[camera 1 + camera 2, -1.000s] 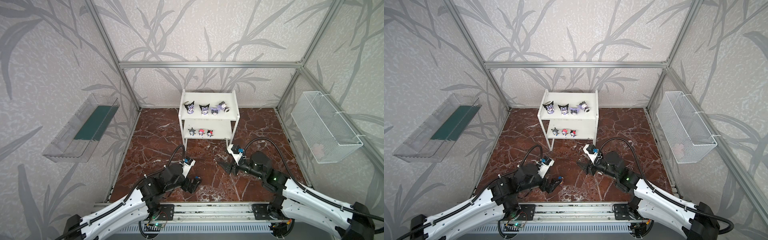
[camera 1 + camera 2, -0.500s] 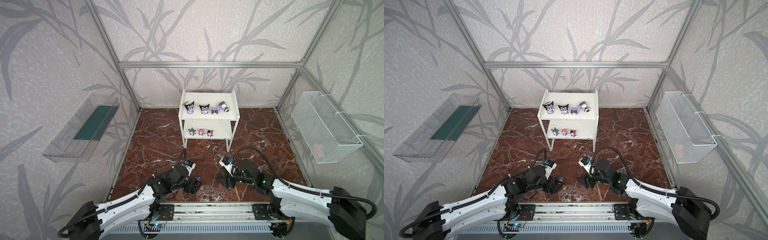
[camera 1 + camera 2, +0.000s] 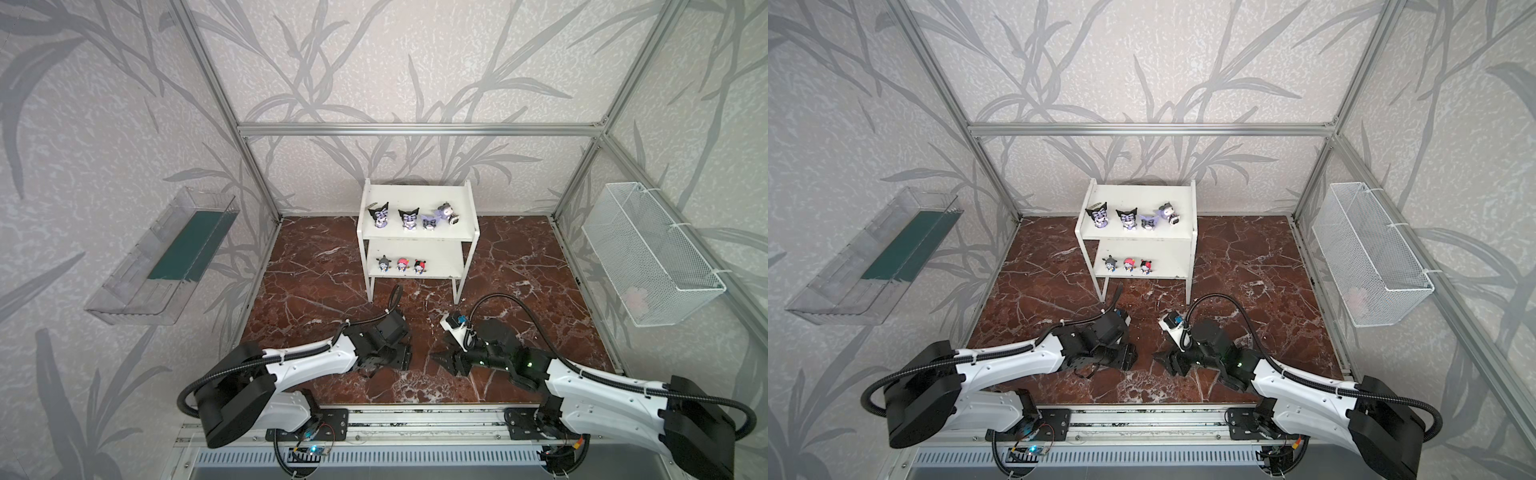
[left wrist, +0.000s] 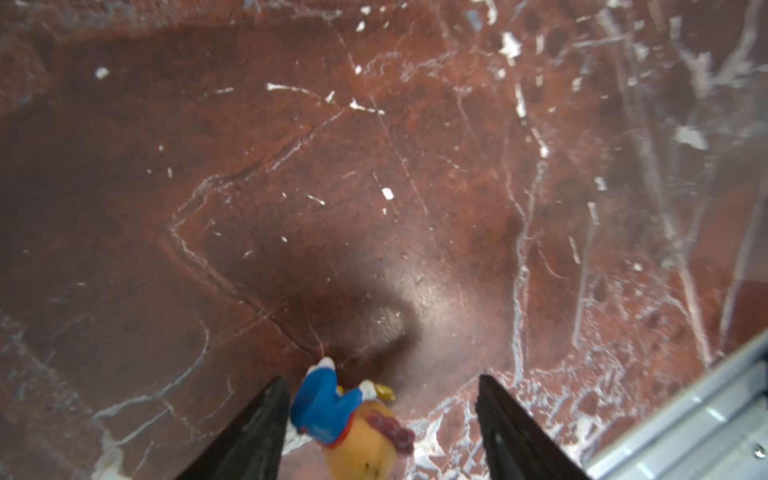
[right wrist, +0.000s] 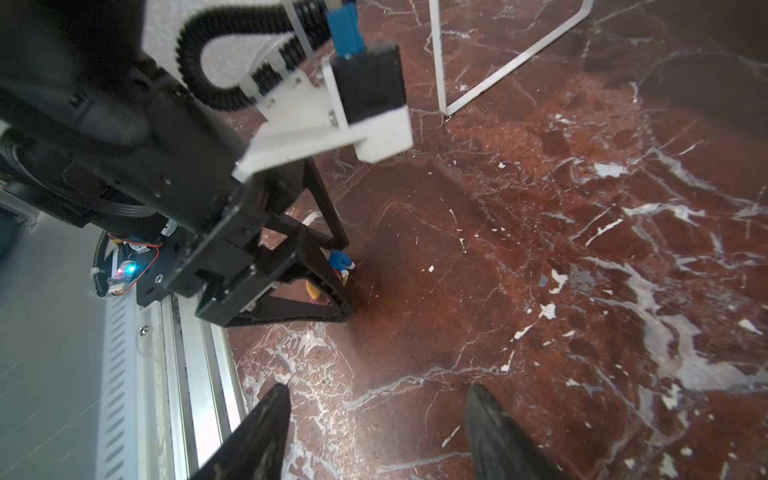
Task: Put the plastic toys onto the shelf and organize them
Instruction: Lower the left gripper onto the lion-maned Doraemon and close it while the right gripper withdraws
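Shelf, four large toys above, three small toys below

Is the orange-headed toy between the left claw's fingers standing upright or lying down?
Lying down. The left wrist view shows the orange-headed, blue-bodied plastic toy stretched flat along the red marble floor.
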Robot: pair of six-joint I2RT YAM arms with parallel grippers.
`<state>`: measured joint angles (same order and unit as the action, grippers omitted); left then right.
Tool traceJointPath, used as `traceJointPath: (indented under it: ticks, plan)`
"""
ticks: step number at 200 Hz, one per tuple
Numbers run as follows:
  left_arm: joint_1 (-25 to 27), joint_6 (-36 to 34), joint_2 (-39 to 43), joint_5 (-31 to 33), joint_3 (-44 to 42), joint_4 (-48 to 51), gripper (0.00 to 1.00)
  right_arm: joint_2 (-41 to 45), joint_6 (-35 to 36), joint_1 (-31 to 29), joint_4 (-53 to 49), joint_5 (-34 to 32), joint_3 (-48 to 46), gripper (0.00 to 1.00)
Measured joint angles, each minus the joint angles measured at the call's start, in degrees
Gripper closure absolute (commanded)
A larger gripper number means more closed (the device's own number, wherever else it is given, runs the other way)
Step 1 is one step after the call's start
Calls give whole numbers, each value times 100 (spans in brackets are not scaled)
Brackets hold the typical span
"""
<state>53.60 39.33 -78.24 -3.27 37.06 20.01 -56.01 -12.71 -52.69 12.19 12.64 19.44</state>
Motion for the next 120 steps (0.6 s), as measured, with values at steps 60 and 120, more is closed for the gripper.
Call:
traceJointPath:
  ticks: [60, 120]
  plan:
    - [315, 192, -662, 638, 737, 1080, 40, 472, -17, 4, -98, -317, -293, 32]
    - [656, 297, -935, 927, 828, 1480, 45, 396, -17, 15, -92, -358, -302, 32]
